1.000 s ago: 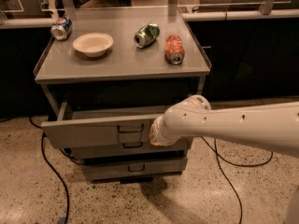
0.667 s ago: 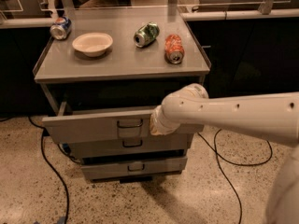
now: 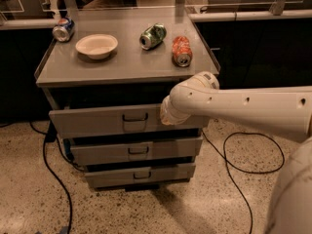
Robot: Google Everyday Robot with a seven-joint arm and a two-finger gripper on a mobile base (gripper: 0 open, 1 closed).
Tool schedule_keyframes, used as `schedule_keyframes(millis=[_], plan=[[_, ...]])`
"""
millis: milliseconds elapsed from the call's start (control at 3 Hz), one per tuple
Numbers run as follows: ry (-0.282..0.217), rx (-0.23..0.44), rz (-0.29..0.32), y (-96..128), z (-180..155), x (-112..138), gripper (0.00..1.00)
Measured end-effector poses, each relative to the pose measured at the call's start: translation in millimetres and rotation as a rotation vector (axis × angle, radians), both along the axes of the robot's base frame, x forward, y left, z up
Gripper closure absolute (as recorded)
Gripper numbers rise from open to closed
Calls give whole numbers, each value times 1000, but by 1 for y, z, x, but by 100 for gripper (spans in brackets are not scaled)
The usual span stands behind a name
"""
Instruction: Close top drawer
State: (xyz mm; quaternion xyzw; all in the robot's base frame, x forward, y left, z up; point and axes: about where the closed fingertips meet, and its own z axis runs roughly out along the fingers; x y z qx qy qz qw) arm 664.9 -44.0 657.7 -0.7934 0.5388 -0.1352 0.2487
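The top drawer (image 3: 92, 122) is the widest grey drawer of the cabinet, with a small dark bar handle (image 3: 135, 117) at its centre. Its front stands a little out from the cabinet, with a dark gap above it. My gripper (image 3: 165, 117) is at the end of the white arm, at the drawer's front panel just right of the handle. The arm's wrist covers it.
Two narrower grey drawers (image 3: 136, 151) (image 3: 139, 174) sit below. On the cabinet top (image 3: 122, 62) are a white bowl (image 3: 96, 45), a blue-silver can (image 3: 63, 29), a green can (image 3: 152, 36) and a red can (image 3: 182, 51). Black cables (image 3: 48, 165) (image 3: 253, 145) run over the speckled floor on both sides.
The top drawer has slid inward towards the cabinet. My arm has moved forward with it, staying at the drawer front.
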Motion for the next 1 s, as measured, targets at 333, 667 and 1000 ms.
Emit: schedule_keyframes(millis=[333,667,1000], plan=[[0,4,2,1,-2,0,100],[-26,23,12,1,-13,14,100],[-64,49,28,1,-21,37,100]])
